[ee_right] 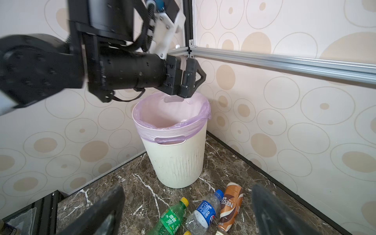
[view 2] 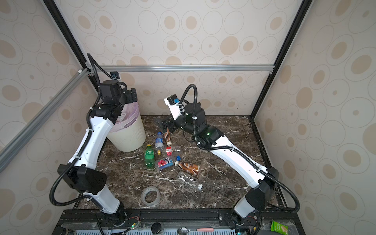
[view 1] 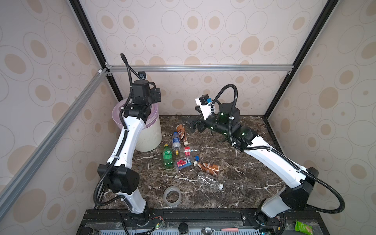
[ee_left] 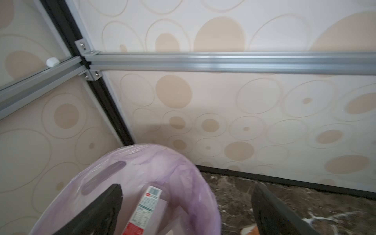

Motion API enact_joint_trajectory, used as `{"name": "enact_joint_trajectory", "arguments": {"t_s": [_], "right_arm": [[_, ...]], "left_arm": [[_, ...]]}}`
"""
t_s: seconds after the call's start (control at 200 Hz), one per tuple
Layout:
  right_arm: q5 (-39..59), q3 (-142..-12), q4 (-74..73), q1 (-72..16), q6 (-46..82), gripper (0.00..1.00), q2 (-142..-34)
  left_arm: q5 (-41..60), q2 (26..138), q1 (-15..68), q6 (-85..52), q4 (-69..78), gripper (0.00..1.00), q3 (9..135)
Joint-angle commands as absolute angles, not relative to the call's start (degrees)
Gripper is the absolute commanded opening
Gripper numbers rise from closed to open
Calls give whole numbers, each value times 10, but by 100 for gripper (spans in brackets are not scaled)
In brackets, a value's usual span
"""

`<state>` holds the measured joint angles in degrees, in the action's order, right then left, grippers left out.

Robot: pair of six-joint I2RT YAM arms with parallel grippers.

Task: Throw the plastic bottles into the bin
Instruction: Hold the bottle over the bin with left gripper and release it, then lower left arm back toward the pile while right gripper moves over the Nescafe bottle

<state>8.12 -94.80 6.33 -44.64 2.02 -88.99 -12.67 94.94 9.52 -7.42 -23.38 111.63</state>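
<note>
Both top views look steeply down from above the front edge of the table [view 1: 244, 183], covering the whole workspace; their fields overlap almost wholly. The left wrist camera sits close above the bin [ee_left: 179, 162], lower left of frame, facing the back wall [ee_left: 244, 112]. The right wrist camera views that bin from farther off, frame centre, low over the table.

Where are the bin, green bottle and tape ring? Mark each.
bin [ee_right: 175, 162]: right wrist view, on its cream outer wall.
green bottle [view 1: 167, 157]: in a top view, on its body.
tape ring [view 1: 172, 203]: in a top view, on its near wall.
</note>
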Motion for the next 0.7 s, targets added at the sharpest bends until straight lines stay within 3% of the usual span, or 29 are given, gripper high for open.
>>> {"name": "enact_joint_trajectory", "arguments": {"t_s": [0.0, 0.21, 0.695], "right_arm": [[69, -932, 52, -442, 26, 100, -890], [42, -893, 61, -418, 55, 100, -866], [-13, -641, 133, -368, 61, 100, -732]], "left_arm": [[-67, 893, 112, -108, -191, 99, 1119], [11, 857, 137, -176, -135, 99, 1016], [139, 813, 251, -344, 26, 99, 729]]}}
